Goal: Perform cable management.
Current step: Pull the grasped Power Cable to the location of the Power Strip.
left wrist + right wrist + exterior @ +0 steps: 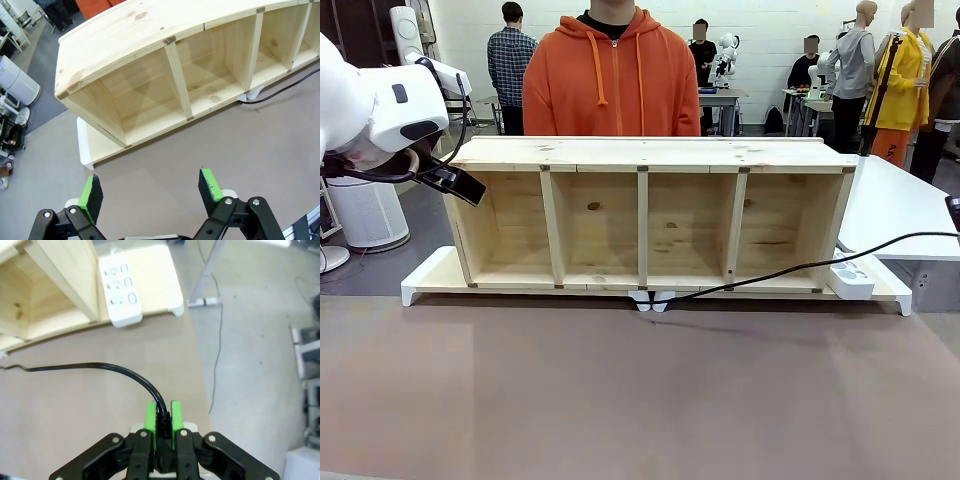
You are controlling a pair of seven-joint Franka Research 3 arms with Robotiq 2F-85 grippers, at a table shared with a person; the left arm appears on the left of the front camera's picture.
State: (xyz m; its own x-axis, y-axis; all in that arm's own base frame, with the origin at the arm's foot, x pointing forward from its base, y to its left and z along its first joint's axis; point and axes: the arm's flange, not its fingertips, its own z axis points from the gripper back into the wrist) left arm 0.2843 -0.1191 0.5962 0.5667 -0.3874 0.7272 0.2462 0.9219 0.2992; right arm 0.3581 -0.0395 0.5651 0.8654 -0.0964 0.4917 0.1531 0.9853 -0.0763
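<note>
Running along the shelf (650, 152) front, the cable (100, 366) is clamped by right jaws; left jaws apart.

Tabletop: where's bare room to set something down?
Free: brown tabletop between pale wooden four-bay shelf and near edge, left and centre; the shelf's four bays too. Crowded: front right, where the thin black cable runs from the shelf's middle past the white power strip to the right pincer shut on it.
</note>
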